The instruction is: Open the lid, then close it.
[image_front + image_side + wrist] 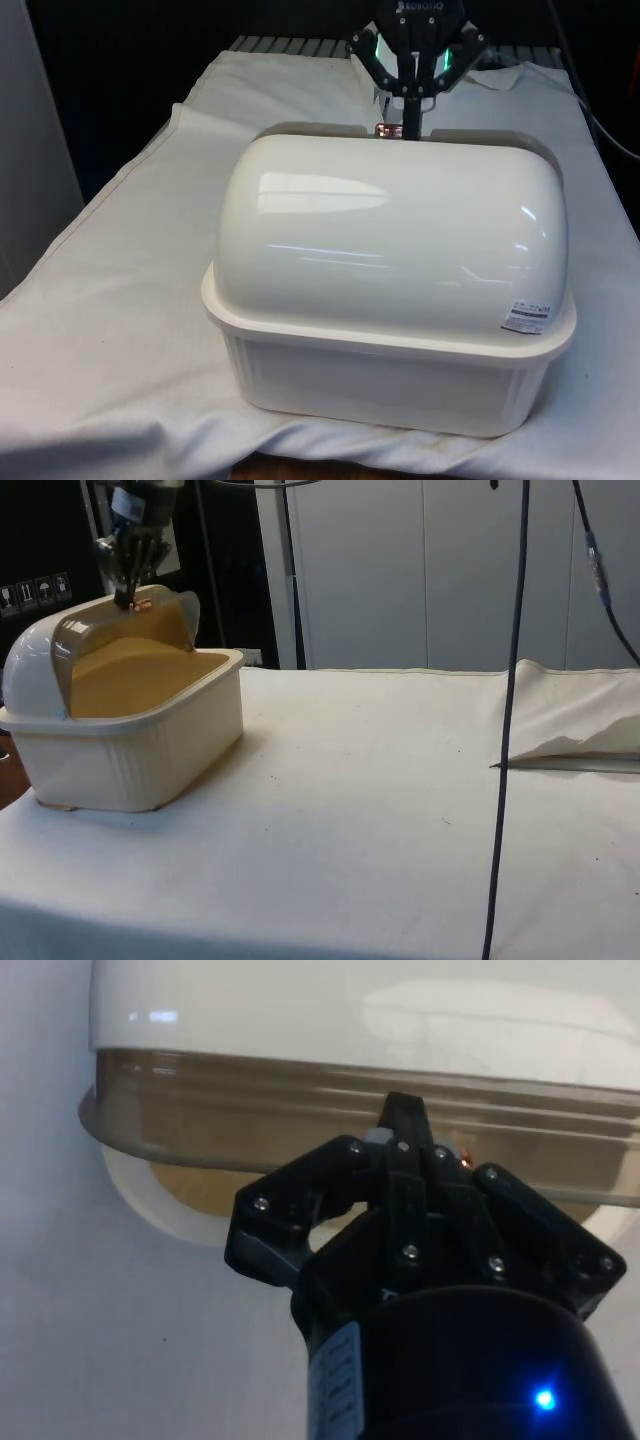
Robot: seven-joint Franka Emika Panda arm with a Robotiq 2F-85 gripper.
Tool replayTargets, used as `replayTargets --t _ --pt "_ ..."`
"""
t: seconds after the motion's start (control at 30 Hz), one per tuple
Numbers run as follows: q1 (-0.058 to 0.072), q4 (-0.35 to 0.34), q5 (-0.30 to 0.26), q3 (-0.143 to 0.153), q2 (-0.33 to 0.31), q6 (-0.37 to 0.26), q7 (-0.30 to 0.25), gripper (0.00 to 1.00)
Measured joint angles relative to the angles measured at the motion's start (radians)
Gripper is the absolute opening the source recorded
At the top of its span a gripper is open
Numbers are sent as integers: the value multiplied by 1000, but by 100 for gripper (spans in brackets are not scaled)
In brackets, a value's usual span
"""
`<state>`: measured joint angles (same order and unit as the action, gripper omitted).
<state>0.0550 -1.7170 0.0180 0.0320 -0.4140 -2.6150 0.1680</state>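
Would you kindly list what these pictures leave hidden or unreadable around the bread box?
- Lid and box opening: front view, hidden behind the bread box's dome.
- Label text: front view, too small.
- Inside floor: side view, hidden by the front wall.
- Hand fingertips: front view, behind the dome.

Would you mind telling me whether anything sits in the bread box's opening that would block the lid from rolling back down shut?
Nothing visible does. The gripper is at the edge of the raised translucent lid, and the bread box opening below it looks bare in the side view.
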Motion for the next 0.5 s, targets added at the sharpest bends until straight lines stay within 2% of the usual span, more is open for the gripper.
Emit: replayTargets --t 0.5 --pt "2 -75 0 -12 53 69 36 0"
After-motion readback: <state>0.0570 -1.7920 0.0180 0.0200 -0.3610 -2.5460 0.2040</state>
